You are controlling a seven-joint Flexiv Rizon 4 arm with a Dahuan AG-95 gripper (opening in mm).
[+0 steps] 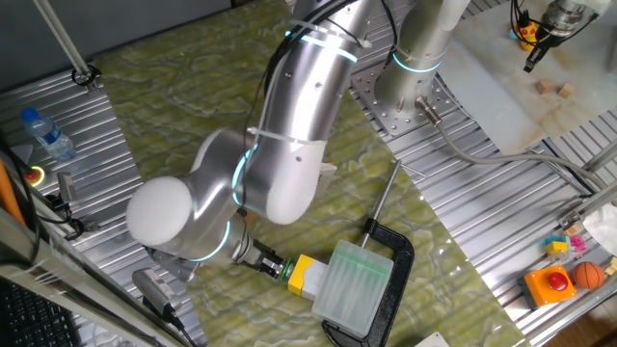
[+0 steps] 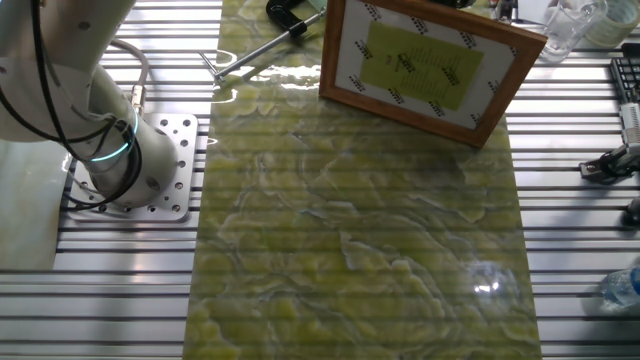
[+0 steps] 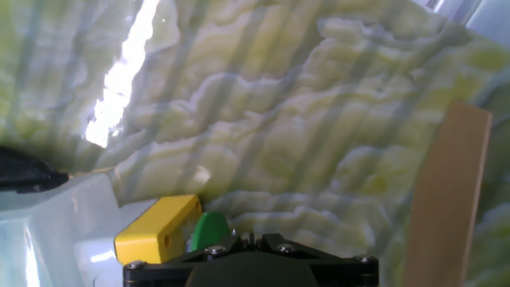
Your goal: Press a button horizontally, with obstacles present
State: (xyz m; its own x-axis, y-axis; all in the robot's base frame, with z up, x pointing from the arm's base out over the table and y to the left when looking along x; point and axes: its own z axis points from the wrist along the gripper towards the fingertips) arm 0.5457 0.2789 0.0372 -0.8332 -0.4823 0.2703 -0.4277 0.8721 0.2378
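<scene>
The button has a small green cap (image 1: 287,272) on a yellow box (image 1: 308,275), joined to a translucent pale-green ribbed block (image 1: 355,287). My gripper (image 1: 276,264) lies low over the mat with its fingers shut together, and its tip is against the green cap. In the hand view the cap (image 3: 209,230) and yellow box (image 3: 158,227) sit just left of my gripper (image 3: 249,237). The light-wood picture frame (image 2: 425,62) stands upright and hides the button in the other fixed view. Its wooden prop strut (image 3: 443,199) slants at the right of the hand view.
A black C-clamp (image 1: 397,275) wraps the ribbed block, and its metal handle (image 1: 382,196) points away. A red dome button on an orange box (image 1: 550,282) sits at the right edge. A water bottle (image 1: 46,134) lies at the left. The robot base (image 2: 130,165) is bolted beside the green mat (image 2: 360,240).
</scene>
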